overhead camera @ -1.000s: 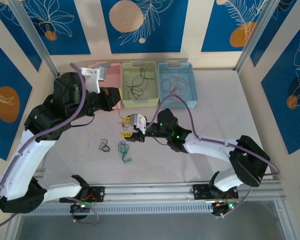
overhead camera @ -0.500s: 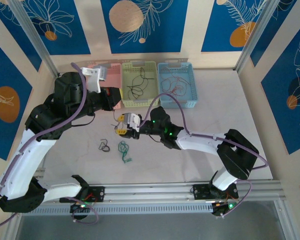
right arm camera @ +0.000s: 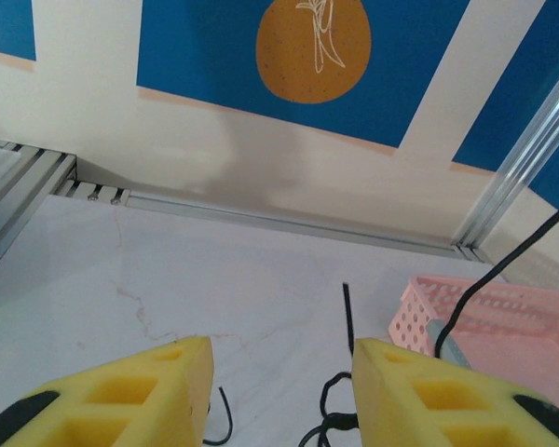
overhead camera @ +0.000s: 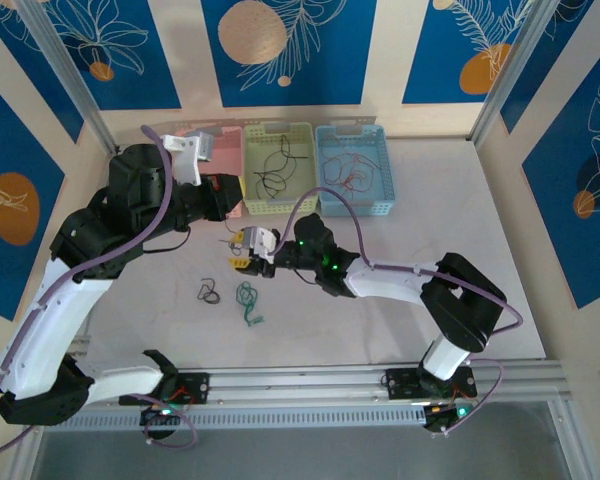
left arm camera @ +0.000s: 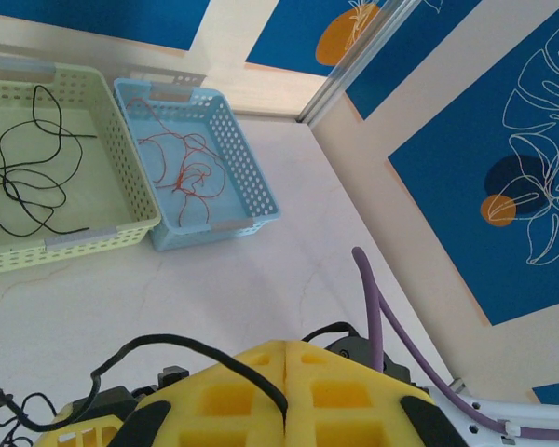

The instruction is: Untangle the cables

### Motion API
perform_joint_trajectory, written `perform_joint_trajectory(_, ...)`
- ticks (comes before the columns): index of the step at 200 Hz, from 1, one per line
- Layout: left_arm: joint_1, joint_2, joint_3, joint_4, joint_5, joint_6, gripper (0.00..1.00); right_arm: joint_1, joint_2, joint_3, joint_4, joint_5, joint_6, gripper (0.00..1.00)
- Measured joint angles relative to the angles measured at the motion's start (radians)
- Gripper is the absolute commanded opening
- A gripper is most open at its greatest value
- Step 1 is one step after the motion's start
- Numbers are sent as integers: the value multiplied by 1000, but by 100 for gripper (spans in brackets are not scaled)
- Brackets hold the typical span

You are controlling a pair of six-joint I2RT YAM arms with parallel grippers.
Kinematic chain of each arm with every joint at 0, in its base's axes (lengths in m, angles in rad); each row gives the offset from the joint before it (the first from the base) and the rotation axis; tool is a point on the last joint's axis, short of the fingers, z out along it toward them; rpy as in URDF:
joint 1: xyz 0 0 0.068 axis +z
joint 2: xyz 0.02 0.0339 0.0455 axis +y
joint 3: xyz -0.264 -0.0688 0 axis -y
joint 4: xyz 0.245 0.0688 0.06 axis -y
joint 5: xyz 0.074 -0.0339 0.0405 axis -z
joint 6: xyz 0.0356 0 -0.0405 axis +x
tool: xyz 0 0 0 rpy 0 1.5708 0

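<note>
Sorting looks well underway but not finished. Along the far edge of the table (overhead camera: 430, 230) stand three baskets. The yellow-green basket (left arm camera: 84, 237) holds a loose black cable (overhead camera: 273, 172), and just beside it the blue basket (left arm camera: 233, 223) holds a thin red cable (left arm camera: 182, 172); both lie as separate strands. The pink basket (right arm camera: 503, 307) is at the far-left end of the row, and I cannot tell what is in it. Two pieces lie unsorted on the bare table, left of centre and nearer the near edge: a small black loop (overhead camera: 210, 293) and, just beside it, a curly green cable (overhead camera: 247, 300). They look apart from each other. The left gripper (left arm camera: 284, 372) sits by the pink basket with its yellow pads pressed together. A black strand (left arm camera: 168, 341) arcs over the pads and runs into the seam between them, so it appears to be pinched there. The right gripper (right arm camera: 279, 372) reaches in toward the middle of the table with its fingers partly open and nothing clamped. A small dark knot of wire (right arm camera: 328, 410) sits low between its fingers, with one end standing up. Judging by this, the green cable, the black loop and whatever is knotted at the right gripper remain to be separated and put in baskets.
</note>
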Motion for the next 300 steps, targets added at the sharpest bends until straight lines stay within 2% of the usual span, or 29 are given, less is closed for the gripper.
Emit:
perform_joint_trajectory(164, 0, 0, 0, 1, 24, -16, 0, 0, 102, 40, 66, 64, -37, 43)
perform_joint_trajectory(194, 0, 0, 0, 1, 26, -23, 0, -1, 115, 45, 80, 74, -37, 36)
perform_joint_trajectory(265, 0, 0, 0, 1, 26, -23, 0, -1, 127, 45, 122, 76, -22, 0)
perform_joint_trajectory(300, 0, 0, 0, 0, 14, -21, 0, -9, 122, 40, 127, 59, -17, 0)
